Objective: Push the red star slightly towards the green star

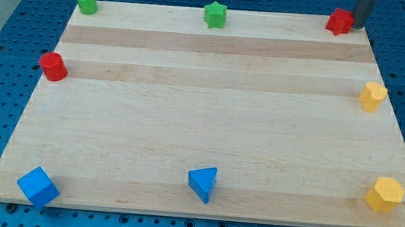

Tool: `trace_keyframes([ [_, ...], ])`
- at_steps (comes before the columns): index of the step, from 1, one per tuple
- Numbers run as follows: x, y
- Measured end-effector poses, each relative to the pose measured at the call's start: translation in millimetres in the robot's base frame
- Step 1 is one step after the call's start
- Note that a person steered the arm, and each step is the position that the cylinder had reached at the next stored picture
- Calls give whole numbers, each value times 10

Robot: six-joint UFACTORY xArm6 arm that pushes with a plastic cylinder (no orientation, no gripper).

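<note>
The red star (338, 22) sits at the top right corner of the wooden board (210, 114). My tip (358, 26) is right beside it, on its right side, touching or nearly touching it. The rod rises from there out of the view's top edge. The green star (215, 15) sits at the middle of the board's top edge, well to the left of the red star.
A green cylinder (86, 2) is at the top left corner and a red cylinder (53, 66) on the left edge. Two yellow blocks (372, 96) (385, 194) sit along the right edge. A blue cube (37, 186) and a blue triangle (203, 183) sit along the bottom edge.
</note>
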State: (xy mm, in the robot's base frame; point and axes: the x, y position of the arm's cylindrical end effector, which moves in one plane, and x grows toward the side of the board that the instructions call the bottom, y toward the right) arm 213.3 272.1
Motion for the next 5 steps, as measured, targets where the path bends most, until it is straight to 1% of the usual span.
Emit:
trace_keyframes([
  [1, 0, -79],
  [3, 356, -91],
  [4, 356, -93],
  [5, 212, -2],
])
